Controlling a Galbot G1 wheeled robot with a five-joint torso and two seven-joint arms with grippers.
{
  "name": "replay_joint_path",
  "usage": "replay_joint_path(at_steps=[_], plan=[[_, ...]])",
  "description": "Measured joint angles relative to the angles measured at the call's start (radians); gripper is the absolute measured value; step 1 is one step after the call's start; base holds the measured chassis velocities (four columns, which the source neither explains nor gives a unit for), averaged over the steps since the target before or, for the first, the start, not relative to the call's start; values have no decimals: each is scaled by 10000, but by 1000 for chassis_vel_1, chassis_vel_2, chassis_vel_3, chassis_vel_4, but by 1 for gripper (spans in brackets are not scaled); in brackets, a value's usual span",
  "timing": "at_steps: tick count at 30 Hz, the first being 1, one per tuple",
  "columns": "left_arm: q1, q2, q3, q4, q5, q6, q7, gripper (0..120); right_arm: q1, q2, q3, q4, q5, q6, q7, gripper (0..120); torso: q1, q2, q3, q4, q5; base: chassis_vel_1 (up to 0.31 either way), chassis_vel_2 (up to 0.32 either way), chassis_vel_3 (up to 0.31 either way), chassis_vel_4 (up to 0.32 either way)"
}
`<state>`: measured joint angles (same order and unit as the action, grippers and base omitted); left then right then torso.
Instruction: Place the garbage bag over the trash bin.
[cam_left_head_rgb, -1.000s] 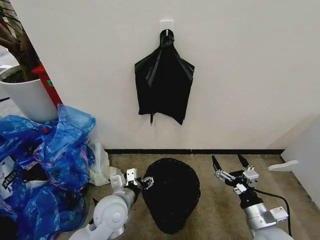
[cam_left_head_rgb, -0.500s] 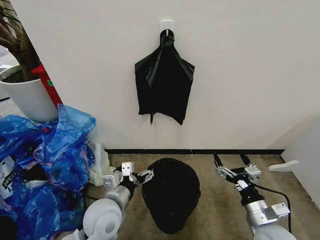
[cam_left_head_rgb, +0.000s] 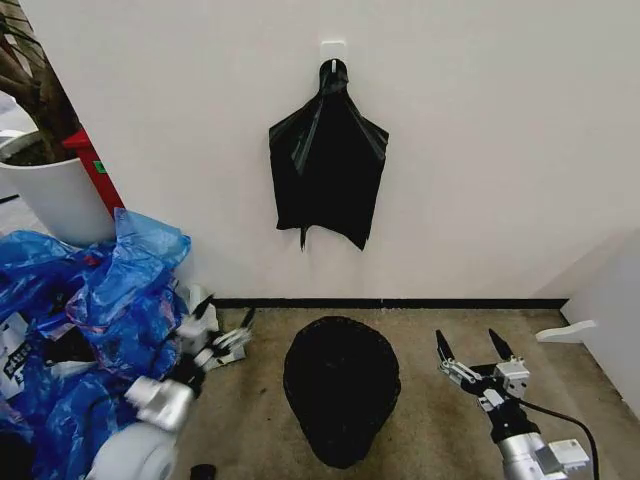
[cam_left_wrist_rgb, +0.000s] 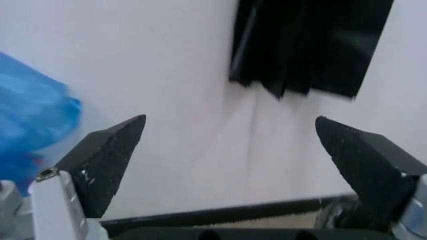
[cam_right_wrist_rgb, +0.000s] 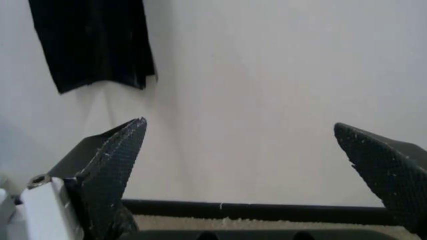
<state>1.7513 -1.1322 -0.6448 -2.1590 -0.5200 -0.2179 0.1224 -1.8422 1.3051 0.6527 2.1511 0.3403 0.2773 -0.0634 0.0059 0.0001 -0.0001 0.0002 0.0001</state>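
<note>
The bag (cam_left_head_rgb: 341, 390) already wraps the bin, which stands on the carpet (cam_left_head_rgb: 440, 420) between the two arms and is covered from rim to base, so no white plastic shows; judging from that, the covering looks done, and little seems left beyond perhaps tucking the film at the rim. The left end effector (cam_left_head_rgb: 222, 332) sits off to the bin's left, near the blue bags (cam_left_head_rgb: 95, 310), fingers spread and holding nothing; the right end effector (cam_left_head_rgb: 474, 355) sits to the bin's right, apart from it, fingers likewise spread and empty. The bag is thin black film, finely wrinkled, forming a rounded dome; the carpet is short, mottled brown pile; the blue bags are translucent, crumpled and glossy. Farther back a black skirting (cam_left_head_rgb: 400, 302) runs under a smooth white wall (cam_left_head_rgb: 500, 150), where a flat black bag (cam_left_head_rgb: 328, 160) hangs pinched to a point on a hook; a white pot (cam_left_head_rgb: 50, 195) stands at far left.
</note>
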Motion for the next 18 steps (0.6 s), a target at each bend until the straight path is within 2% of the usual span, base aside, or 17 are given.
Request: replay_joint_path(at_steps=[2,4,12,18], plan=[[763,-670,-733,-464,-40,-262,419,100,-273,314,119,212,-75,59,-93,100,0,0,0,-2,0,0,0,0,0],[1181,-1051,-1045,-582,57,-529,668,100,-491,629,225,226,-287,317,-186,100,0,0,0,-1,0,0,0,0,0],[1652,-1590,-1285,-562,613,-1182,750,100,-977,1377,224,21,-562,1204,-425,100,0,0,0,-8,-2,0,0,0,0],[1957,-1648,-1279,-612,701,-1273,662,100,-1148,1452,121,61,-587,1385,-527,100,0,0,1,-5,-2,0,0,0,0]])
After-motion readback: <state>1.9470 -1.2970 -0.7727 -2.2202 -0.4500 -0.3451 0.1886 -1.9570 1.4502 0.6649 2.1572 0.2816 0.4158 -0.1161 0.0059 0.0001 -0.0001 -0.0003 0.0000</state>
